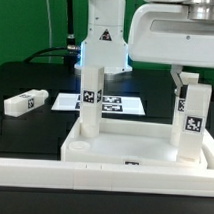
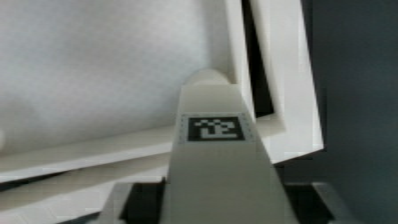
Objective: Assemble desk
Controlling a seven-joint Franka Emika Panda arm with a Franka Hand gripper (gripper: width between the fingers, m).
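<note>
The white desk slab (image 1: 133,151) lies flat at the front with its raised rim up. One white leg (image 1: 90,102) stands upright in its corner on the exterior view's left. My gripper (image 1: 189,88) is shut on a second leg (image 1: 190,118) and holds it upright at the slab's corner on the exterior view's right; I cannot tell how far it is seated. A third leg (image 1: 23,102) lies loose on the black table at the exterior view's left. In the wrist view the held leg (image 2: 217,140) with its tag runs between my fingers (image 2: 143,200), over the slab (image 2: 107,80).
The marker board (image 1: 120,100) lies flat on the table behind the slab. A long white border rail (image 1: 92,187) runs along the front. The arm's base (image 1: 102,40) stands behind the marker board.
</note>
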